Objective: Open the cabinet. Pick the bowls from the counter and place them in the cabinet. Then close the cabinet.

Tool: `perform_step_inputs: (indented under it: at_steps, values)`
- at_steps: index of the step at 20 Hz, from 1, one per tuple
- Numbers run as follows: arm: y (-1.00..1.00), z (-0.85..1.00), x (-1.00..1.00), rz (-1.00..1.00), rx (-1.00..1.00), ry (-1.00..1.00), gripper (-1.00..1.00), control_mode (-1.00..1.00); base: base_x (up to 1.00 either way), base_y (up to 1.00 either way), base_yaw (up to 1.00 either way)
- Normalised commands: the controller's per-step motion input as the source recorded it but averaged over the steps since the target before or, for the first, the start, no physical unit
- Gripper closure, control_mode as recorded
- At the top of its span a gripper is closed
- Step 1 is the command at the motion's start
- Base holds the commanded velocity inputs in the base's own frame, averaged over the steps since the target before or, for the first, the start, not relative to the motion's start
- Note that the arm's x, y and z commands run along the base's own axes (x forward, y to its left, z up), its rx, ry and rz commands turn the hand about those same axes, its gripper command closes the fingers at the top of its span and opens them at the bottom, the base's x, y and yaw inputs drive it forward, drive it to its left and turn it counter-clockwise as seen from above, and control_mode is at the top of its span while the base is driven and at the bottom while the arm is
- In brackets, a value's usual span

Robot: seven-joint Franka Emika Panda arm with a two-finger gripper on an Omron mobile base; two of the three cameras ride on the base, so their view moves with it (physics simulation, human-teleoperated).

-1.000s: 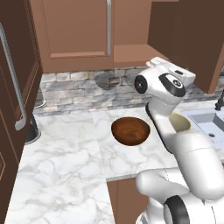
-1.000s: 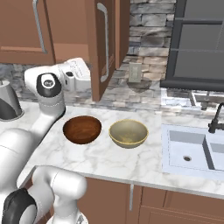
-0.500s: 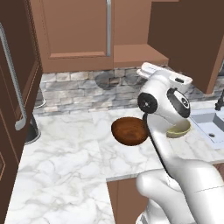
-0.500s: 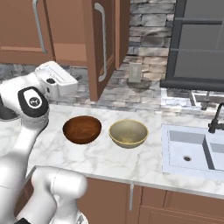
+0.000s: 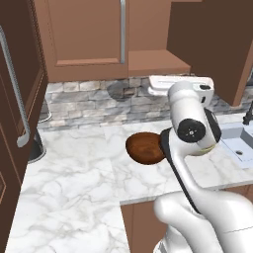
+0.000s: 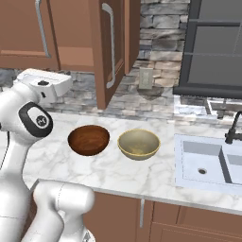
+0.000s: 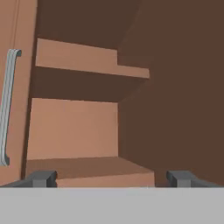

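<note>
The cabinet (image 6: 94, 42) is seen with its right door (image 6: 111, 47) swung outward, the door's free edge hanging above the back of the tabletop (image 6: 118, 172), while the left door (image 5: 84, 37) is shut. In the hand view the tool (image 7: 111, 178) is held spread wide, nothing between its tips, and is aimed into the open compartment, where a lower shelf (image 7: 87, 168) and an upper shelf (image 7: 87, 59) are bare. The dark wooden bowl (image 6: 89, 139) and the pale beige bowl (image 6: 138, 143) are set side by side on the tabletop, just apart, below the open door and left of the sink (image 6: 208, 163). How near the tool is to the shelf's front edge cannot be judged with certainty.
</note>
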Motion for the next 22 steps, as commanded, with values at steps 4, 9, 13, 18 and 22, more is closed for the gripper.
perform_step_inputs:
  at_steps: [4,9,13,18,22]
  values:
    - [0.76,0.29,0.0,0.0,-0.11,0.0,-1.0,-1.0,0.0,0.0,0.0]
    - [0.84,0.15,0.02,0.0,-0.07,0.01,-1.0,-1.0,0.0,0.0,0.0]
    - [0.74,0.02,0.15,0.01,-0.01,0.12,-1.0,-1.0,0.0,0.0,0.0]
    - [0.68,-0.02,0.37,0.06,0.0,0.19,-1.0,-1.0,0.0,0.0,0.0]
    - [0.22,-0.02,0.75,0.07,0.0,0.08,-1.0,-1.0,0.0,0.0,0.0]
